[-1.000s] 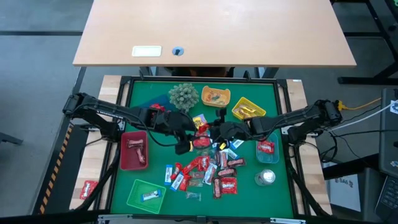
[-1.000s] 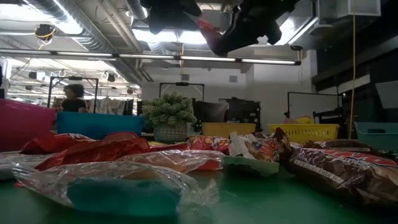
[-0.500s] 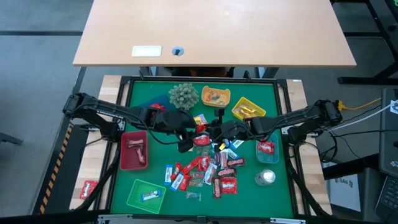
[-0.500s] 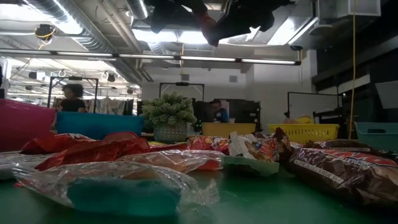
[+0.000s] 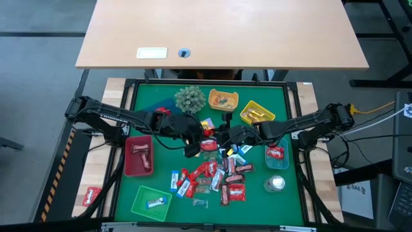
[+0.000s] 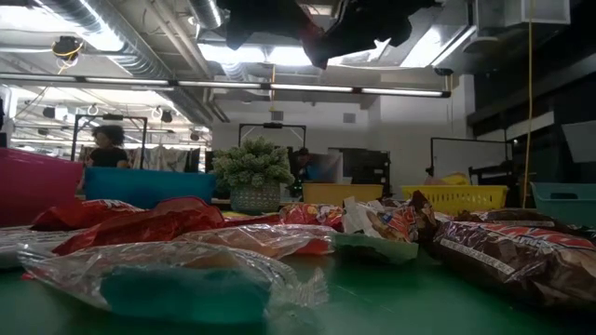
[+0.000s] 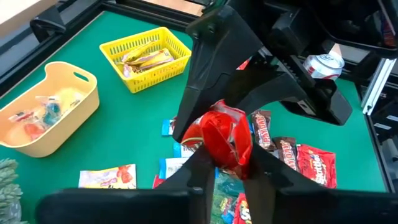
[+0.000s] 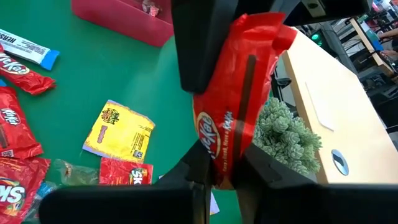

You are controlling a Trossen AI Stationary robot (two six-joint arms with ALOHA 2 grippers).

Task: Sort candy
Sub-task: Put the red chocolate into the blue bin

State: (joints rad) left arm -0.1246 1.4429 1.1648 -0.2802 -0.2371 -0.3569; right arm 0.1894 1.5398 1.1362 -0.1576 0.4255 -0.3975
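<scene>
Both my grippers, left and right, pinch one red packet between them above the candy pile, just before the plant ball, likely passing it across for sorting.

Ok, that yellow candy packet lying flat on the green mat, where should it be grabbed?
Pinch one edge of the yellow packet from straight above: it lies flat and thin on the green mat, so an edge is likely the only purchase. Right now the left gripper and right gripper, above mid-table, both hold the red packet.
</scene>
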